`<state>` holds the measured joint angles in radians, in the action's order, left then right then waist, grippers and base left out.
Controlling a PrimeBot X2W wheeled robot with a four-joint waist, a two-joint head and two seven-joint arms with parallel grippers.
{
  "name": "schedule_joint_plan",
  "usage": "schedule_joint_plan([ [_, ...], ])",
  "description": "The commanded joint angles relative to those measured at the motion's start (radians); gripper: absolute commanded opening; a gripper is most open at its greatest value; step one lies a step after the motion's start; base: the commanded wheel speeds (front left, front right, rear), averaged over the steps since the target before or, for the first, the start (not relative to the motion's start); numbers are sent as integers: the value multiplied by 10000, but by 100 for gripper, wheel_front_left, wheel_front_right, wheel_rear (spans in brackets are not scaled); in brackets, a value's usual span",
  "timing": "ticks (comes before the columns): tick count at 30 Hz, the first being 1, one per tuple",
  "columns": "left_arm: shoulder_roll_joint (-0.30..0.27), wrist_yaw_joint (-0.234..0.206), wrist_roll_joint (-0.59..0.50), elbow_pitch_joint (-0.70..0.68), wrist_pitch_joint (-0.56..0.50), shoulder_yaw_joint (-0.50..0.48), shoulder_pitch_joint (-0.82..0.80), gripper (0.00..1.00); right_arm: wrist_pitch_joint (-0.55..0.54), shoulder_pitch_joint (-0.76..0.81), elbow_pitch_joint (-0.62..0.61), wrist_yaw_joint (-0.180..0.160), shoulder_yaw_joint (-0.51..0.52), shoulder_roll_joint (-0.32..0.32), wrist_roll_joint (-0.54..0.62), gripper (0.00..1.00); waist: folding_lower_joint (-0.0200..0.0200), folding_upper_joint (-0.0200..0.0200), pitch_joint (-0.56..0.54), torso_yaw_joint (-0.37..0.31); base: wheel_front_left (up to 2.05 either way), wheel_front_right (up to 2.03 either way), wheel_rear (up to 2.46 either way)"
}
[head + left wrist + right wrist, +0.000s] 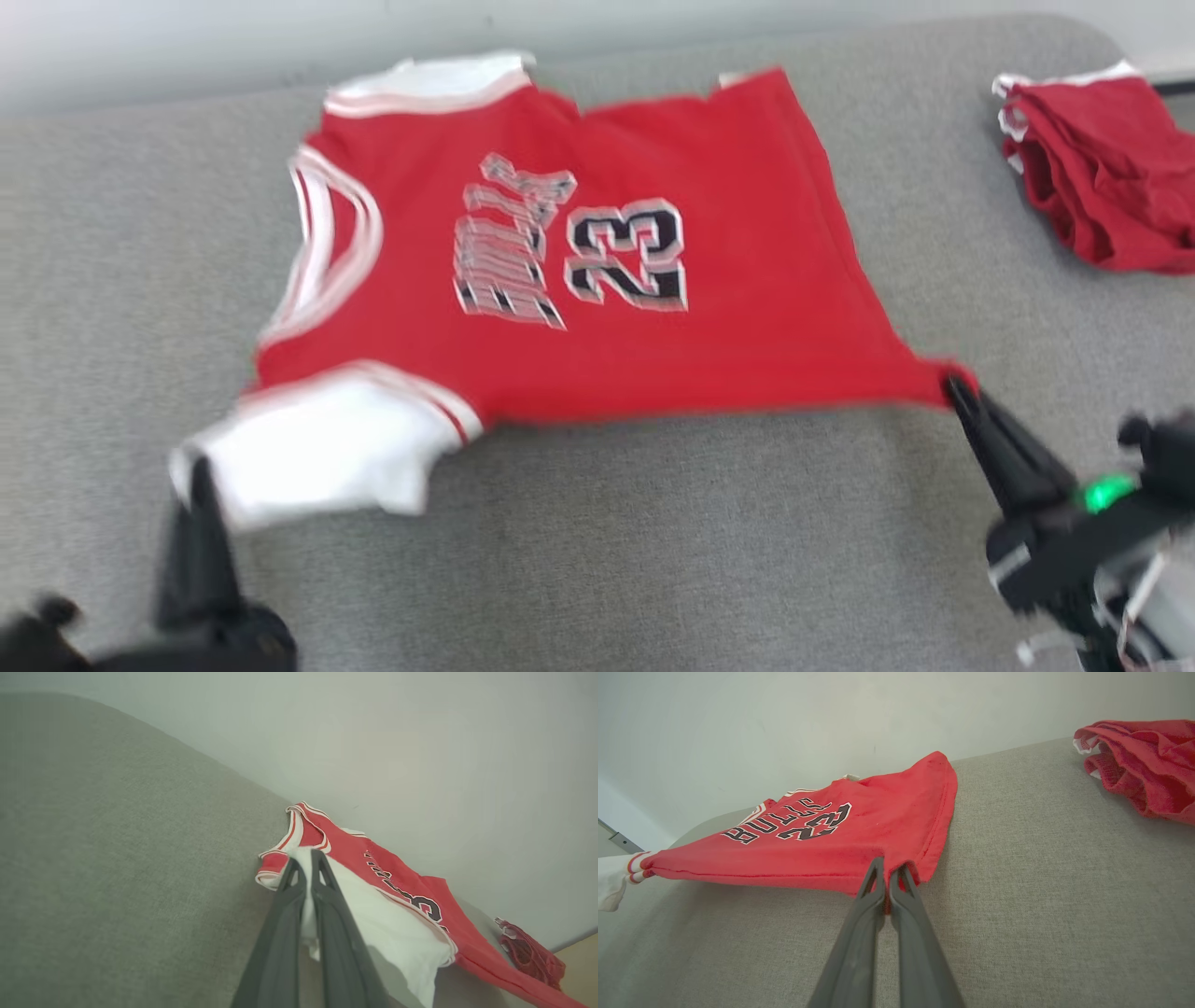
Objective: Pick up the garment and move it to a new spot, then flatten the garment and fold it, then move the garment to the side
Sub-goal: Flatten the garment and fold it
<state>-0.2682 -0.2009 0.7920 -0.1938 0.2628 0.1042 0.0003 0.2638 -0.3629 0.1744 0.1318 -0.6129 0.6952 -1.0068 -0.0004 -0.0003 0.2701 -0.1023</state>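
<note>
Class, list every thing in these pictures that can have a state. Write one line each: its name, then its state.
jersey: spread out with the number side up, near edge stretched between both hands
left hand: shut on the jersey's white corner
right hand: shut on the jersey's red hem corner
second red garment: bunched in a heap, apart from the jersey, held by neither hand

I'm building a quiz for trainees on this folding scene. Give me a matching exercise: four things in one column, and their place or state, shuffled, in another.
1. left gripper
2. right gripper
3. jersey
4. second red garment

A. heaped at the far right of the grey surface
B. shut on a red hem corner
C. spread out, number 23 facing up
D. shut on white fabric

Pairs: 1-D, 2-B, 3-C, 4-A.
</note>
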Motion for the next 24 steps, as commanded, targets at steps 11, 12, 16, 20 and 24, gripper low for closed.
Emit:
schedule_joint_plan([
  [11, 1095, 792, -296, 1244, 19, 111, 2410, 0, 1, 3450, 63, -27, 1311, -525, 398, 0, 4, 3, -1226, 666, 0, 0, 0],
  [12, 1158, 854, -325, 1338, 19, 114, 2524, 0, 2, 3673, 52, -27, 1384, -516, 456, 0, 4, 3, -1261, 676, 0, 0, 0],
  [16, 1113, 1213, -462, 1729, -12, 451, 2753, 0, 1, 4666, 77, -27, 1527, -636, 535, 0, 4, 3, -1380, 809, 0, 0, 0],
  [20, 983, 1442, -604, 1922, -91, 659, 2608, 0, -21, 5065, -86, -27, 1602, -908, 735, 0, 4, 3, -1416, 847, 0, 0, 0],
  [24, 893, 1517, -664, 1714, -60, 524, 2210, 0, -37, 4874, -214, -27, 1726, -1220, 877, 0, 4, 3, -1399, 751, 0, 0, 0],
])
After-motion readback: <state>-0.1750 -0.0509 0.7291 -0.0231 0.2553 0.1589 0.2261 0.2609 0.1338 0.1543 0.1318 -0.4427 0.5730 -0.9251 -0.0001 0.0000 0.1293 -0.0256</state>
